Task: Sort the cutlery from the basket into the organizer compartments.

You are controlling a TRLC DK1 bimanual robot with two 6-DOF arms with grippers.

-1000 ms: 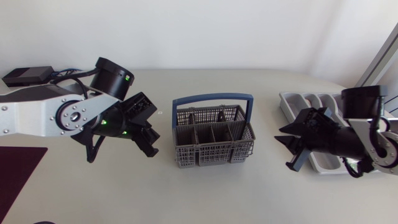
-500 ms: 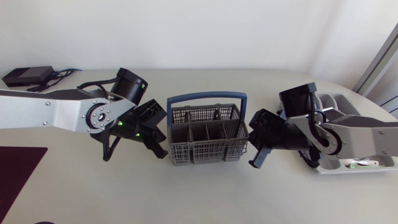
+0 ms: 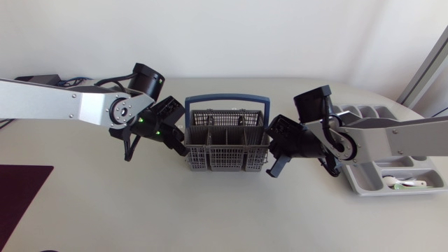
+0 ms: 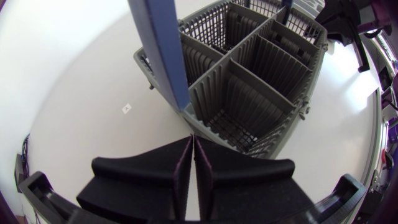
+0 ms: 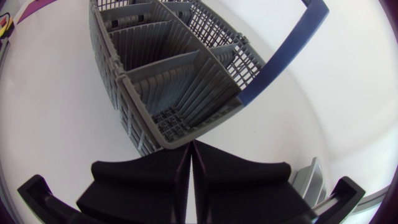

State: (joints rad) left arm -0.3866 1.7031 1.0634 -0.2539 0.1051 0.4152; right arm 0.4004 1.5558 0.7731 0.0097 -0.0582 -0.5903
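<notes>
The grey cutlery basket (image 3: 225,162) with a blue handle (image 3: 225,99) stands mid-table, and the compartments I can see hold nothing. My left gripper (image 3: 180,148) is shut and empty, its tips against the basket's left end wall (image 4: 249,140). The left gripper (image 4: 191,139) shows its fingers pressed together. My right gripper (image 3: 272,158) is also shut and empty at the basket's right end. The right gripper (image 5: 189,144) touches the basket (image 5: 163,127) at its lower corner. The grey organizer (image 3: 350,112) lies at the far right, beyond my right arm.
A few pale cutlery pieces (image 3: 404,184) lie in the organizer's near compartment. A dark mat (image 3: 21,189) covers the table's near left corner. Bare tabletop lies in front of the basket.
Both arms have swung inward from the sides to the two ends of the basket. Both grippers have gone from open to shut. The basket sits slightly further left than before.
</notes>
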